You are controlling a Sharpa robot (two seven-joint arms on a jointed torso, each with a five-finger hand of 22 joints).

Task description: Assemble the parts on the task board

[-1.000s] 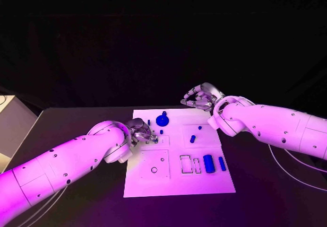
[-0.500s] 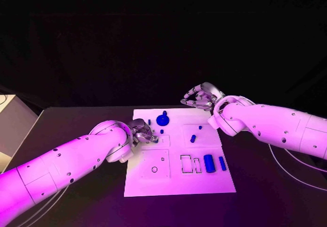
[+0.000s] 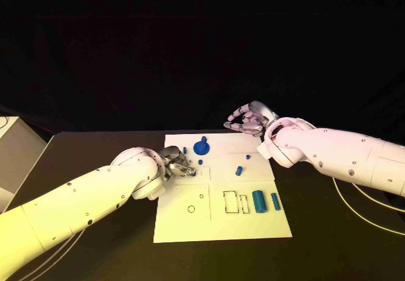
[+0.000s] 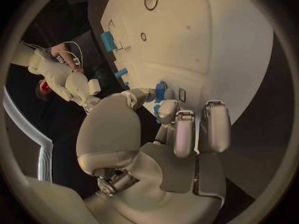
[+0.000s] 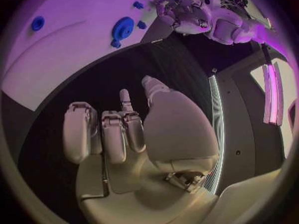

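The white task board [image 3: 221, 225] lies mid-table. My left hand [image 3: 177, 165] is at the board's left edge and pinches a small blue part [image 4: 160, 91] between thumb and fingers [image 4: 176, 129], low over the board [image 4: 212, 35]. My right hand [image 3: 247, 122] hovers past the board's far right corner with its fingers [image 5: 112, 134] loosely bent and nothing in them. On the board are a round blue disc [image 3: 201, 147], a short blue peg [image 3: 239, 171], a blue block [image 3: 259, 201] and a slim blue bar [image 3: 275, 201]. The right wrist view shows the disc [image 5: 122, 28] and my left hand [image 5: 187, 12].
Outlined empty slots [image 3: 230, 202] lie beside the blue block, and a round hole [image 3: 191, 209] sits in the board's near left panel. A pale box [image 3: 13, 158] stands at the table's far left edge. Cables [image 3: 363, 208] trail over the table under my right arm.
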